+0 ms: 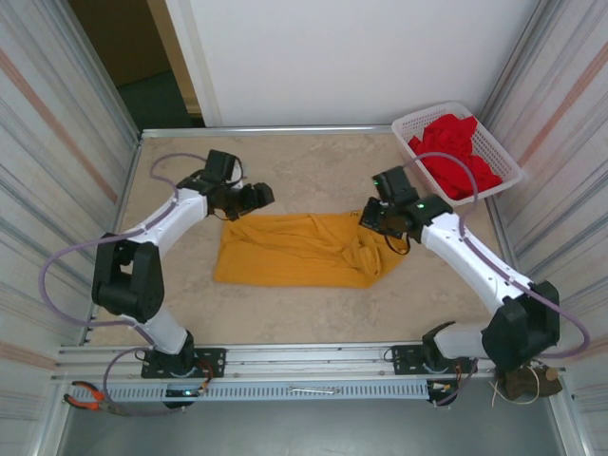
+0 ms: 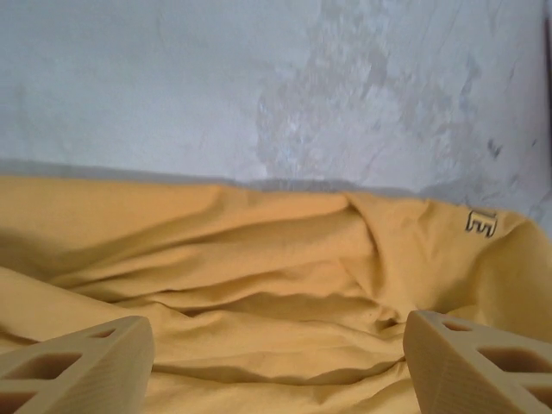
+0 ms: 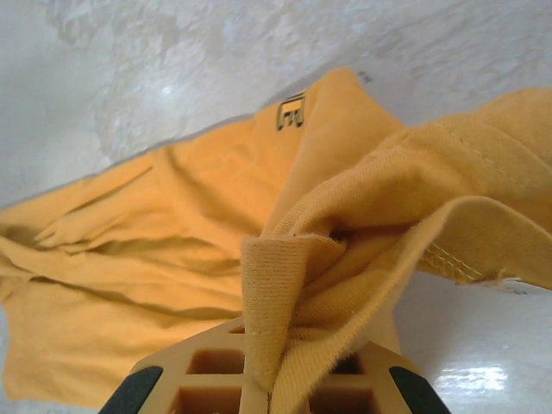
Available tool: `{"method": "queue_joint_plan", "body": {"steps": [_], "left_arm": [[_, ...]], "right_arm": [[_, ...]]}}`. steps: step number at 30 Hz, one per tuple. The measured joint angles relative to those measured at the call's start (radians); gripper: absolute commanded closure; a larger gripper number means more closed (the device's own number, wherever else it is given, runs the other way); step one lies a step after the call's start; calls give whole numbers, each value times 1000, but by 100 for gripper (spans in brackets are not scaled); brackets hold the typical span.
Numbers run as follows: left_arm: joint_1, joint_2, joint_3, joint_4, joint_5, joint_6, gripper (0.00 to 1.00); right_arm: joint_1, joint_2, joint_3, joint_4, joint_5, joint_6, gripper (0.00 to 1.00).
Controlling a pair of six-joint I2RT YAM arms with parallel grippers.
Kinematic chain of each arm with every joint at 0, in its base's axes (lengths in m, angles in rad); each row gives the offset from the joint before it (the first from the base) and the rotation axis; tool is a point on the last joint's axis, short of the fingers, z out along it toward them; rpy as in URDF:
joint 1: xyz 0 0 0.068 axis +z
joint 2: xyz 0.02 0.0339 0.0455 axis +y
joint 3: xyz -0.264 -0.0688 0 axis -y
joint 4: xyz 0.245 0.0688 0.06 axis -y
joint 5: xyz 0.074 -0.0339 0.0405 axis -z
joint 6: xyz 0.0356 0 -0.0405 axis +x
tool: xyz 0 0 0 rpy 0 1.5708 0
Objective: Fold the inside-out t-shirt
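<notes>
1. The mustard-yellow t-shirt (image 1: 299, 249) lies crumpled on the worktop (image 1: 313, 161), near its middle. It is spread from left to right between the two arms.
2. The left part of the t-shirt lies low with shallow wrinkles. The right part is bunched and raised.
3. The left gripper (image 1: 258, 197) stands at the far left corner of the t-shirt. Its jaws are wide apart with nothing clamped between them. In the left wrist view its fingers (image 2: 86, 366) flank a stretch of wrinkled yellow cloth. The fingertips do not touch the cloth.
4. The right gripper (image 3: 267, 379) is at the far right end of the t-shirt. Its jaws are closed and pinch a thick fold of the yellow cloth. In the right wrist view the fold rises from between the jaws and drapes away to the right, showing a stitched hem.
5. A bit of printed lettering sits on the cloth close to its far edge, beside the lifted fold.
6. A white basket (image 1: 501, 152) stands at the far right corner of the worktop. It holds a red garment (image 1: 454, 157), well apart from the t-shirt.
7. Red-handled pliers (image 1: 90, 397) lie on the near rail at the left, beside the left arm's base.
</notes>
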Motion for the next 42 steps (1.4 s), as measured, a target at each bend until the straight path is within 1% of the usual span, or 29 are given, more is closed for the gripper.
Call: {"method": "queue_joint_plan", "body": {"steps": [4, 9, 15, 22, 27, 29, 30, 32, 33, 35, 37, 39, 42], "left_arm": [[88, -2, 4, -30, 34, 16, 23], [186, -2, -13, -37, 85, 21, 23], [262, -5, -54, -35, 133, 21, 23], [309, -24, -71, -31, 177, 21, 23], [371, -26, -71, -31, 184, 21, 23], [408, -26, -71, -31, 188, 21, 23], [425, -25, -71, -31, 191, 21, 23], [465, -23, -70, -31, 197, 21, 23], [481, -21, -70, -31, 200, 21, 23], [512, -13, -66, -34, 202, 22, 23], [529, -8, -58, -40, 201, 29, 23], [532, -8, -51, -43, 203, 36, 23], [521, -18, -53, -47, 206, 41, 23]], "right_arm": [[149, 132, 127, -60, 108, 60, 100], [281, 327, 307, -129, 199, 121, 100], [360, 535, 535, -187, 230, 174, 100], [416, 743, 832, -238, 227, 216, 100], [448, 886, 1017, -252, 214, 238, 100], [461, 966, 1099, -234, 184, 238, 63], [466, 1000, 1130, -212, 162, 227, 52], [476, 1085, 1209, -147, 73, 194, 35], [481, 1122, 1246, -120, 31, 176, 29], [489, 1153, 1267, -80, -31, 132, 25], [494, 1133, 1239, -53, -67, 90, 24], [486, 1053, 1134, -11, -95, 58, 25], [439, 855, 915, 44, -118, 15, 25]]}}
